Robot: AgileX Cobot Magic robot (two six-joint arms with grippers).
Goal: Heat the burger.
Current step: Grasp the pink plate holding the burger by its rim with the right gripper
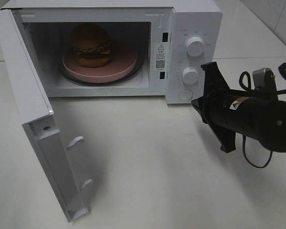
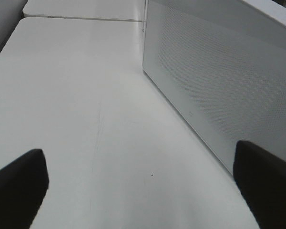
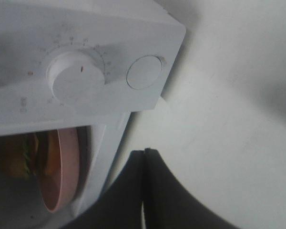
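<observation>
Burger (image 1: pixel 91 45) on plate (image 1: pixel 123 68) inside wide-open microwave (image 1: pixel 200 19); left fingers (image 2: pixel 19 186) apart, right fingers (image 3: pixel 174 198) clenched empty

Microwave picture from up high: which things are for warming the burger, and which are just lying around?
For the job: burger, pink plate under it, microwave, its open door, upper knob, lower knob, shut right tool near the knobs.

Just there: table, open left tool holding nothing beside the microwave.
</observation>
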